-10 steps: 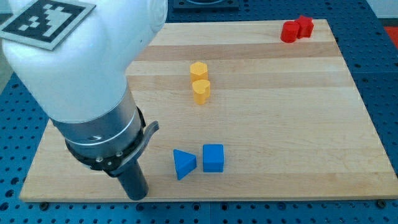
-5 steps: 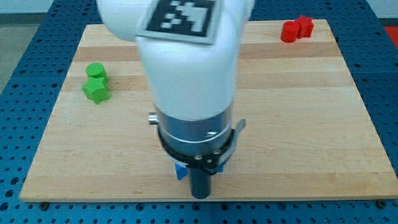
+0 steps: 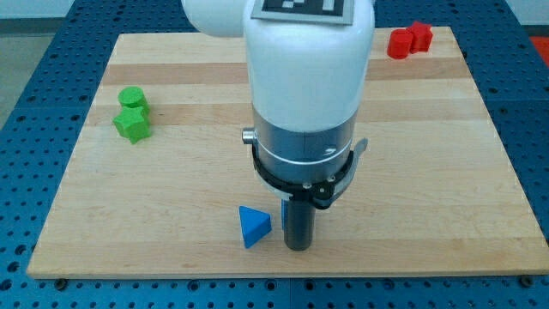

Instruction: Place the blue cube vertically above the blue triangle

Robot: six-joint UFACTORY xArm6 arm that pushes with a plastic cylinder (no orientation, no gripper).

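Note:
The blue triangle [image 3: 253, 227] lies near the view's bottom edge of the wooden board [image 3: 446, 172]. My tip [image 3: 297, 247] stands just to its right, at the spot where the blue cube sits. The rod hides almost all of the blue cube [image 3: 283, 211]; only a thin blue sliver shows at the rod's left side. The arm's white and grey body covers the middle of the board.
Two green blocks [image 3: 131, 113] sit at the view's left. Two red blocks [image 3: 407, 39] sit at the view's top right corner. The yellow blocks are hidden behind the arm.
My tip has moved from the view's bottom left to the right, past the blue triangle, and now stands in front of the blue cube. The arm now hides the yellow blocks.

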